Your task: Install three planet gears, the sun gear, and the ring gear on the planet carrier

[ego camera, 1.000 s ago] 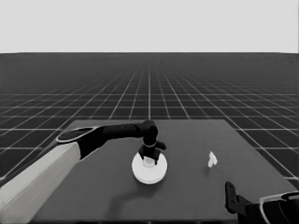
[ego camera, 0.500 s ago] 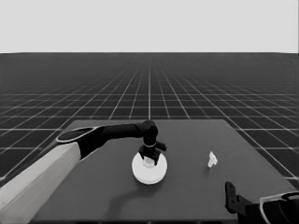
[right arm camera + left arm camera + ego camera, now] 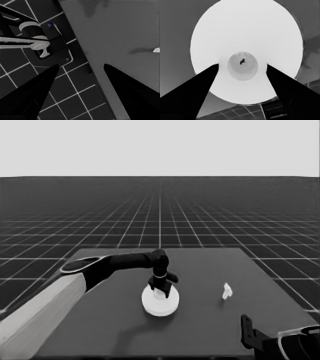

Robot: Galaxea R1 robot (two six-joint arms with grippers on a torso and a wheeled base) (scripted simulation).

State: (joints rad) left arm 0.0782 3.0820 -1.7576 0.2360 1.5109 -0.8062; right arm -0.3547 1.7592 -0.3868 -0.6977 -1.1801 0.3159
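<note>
Nothing has visibly shifted between the earlier head views and this one: the larger round part [image 3: 159,301] sits just below the centre of the frame as it did, with the left gripper [image 3: 160,291] upright over it. No gears and no smaller round part show anywhere on the table [image 3: 210,330], so they are judged to lie beneath this disc, and the stack looks complete or nearly so. In the left wrist view the ring gear fills the upper frame, its small central hole [image 3: 242,66] lying midway between the two fingers [image 3: 197,87], which stand wide apart and grip nothing. The step in hand appears to be seating or releasing; it is best done by lifting straight up, fingers kept spread, so that the disc is not dragged sideways. A thin white piece [image 3: 227,291] lies well apart at centre right. The right gripper [image 3: 247,332] waits at the lower right corner, fingers spread and empty.
</note>
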